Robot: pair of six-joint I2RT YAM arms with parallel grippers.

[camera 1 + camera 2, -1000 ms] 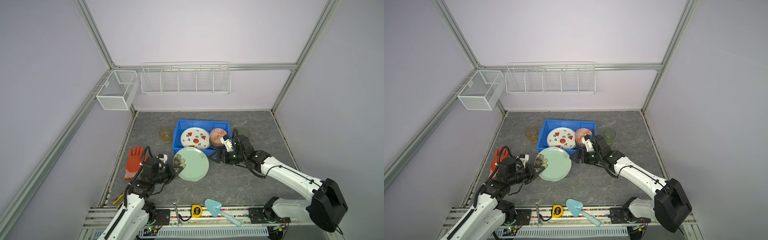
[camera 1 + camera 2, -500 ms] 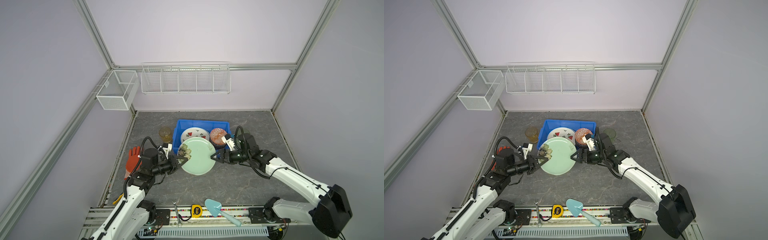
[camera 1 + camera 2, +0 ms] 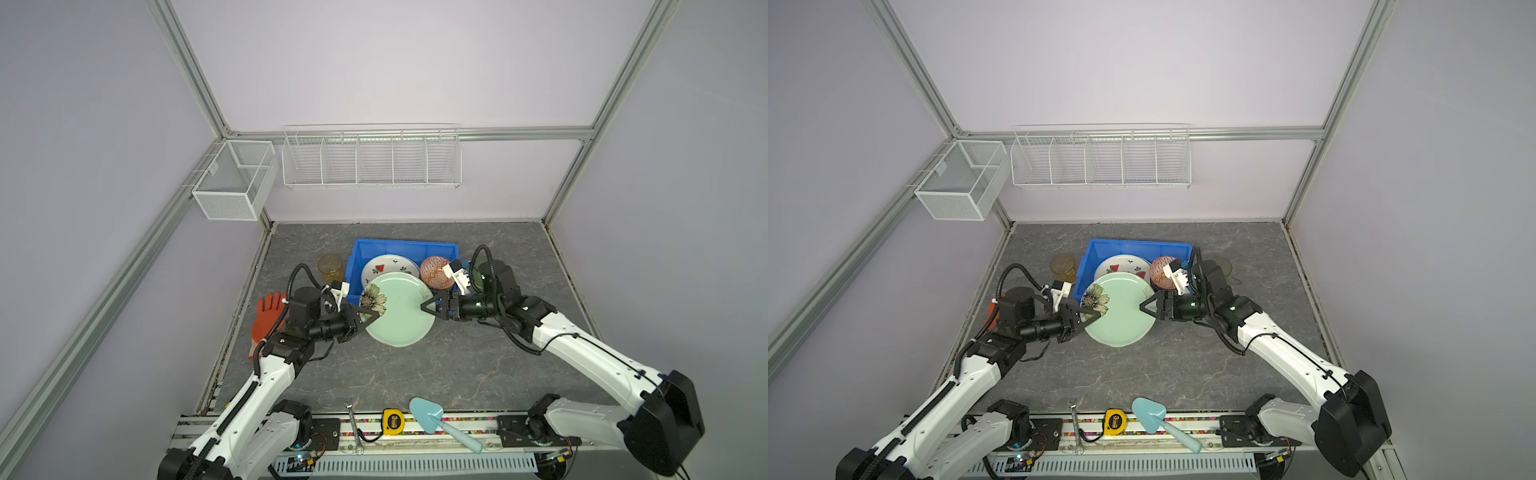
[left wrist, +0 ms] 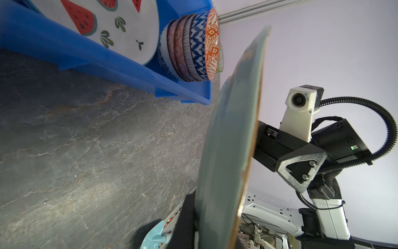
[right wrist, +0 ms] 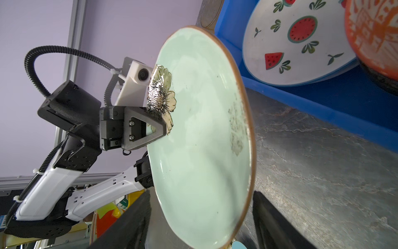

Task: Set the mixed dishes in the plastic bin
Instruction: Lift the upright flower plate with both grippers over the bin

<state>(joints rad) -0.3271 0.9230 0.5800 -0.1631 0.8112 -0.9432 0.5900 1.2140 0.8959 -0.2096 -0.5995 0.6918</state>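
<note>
The pale green plate with a dark flower hangs tilted above the table, just in front of the blue plastic bin. My left gripper is shut on its flowered left rim. My right gripper is open and straddles the opposite rim, with a gap on each side. Inside the bin lie the watermelon plate and a stack of patterned bowls. An amber cup stands left of the bin and a green cup right of it.
An orange glove lies at the left edge beside my left arm. Along the front edge are a wrench, a yellow tape measure and a light-blue trowel. White wire baskets hang on the back wall.
My left arm has lifted the green plate off the table and carried it toward the bin. My right gripper has come to the plate's right rim and its jaws have narrowed.
</note>
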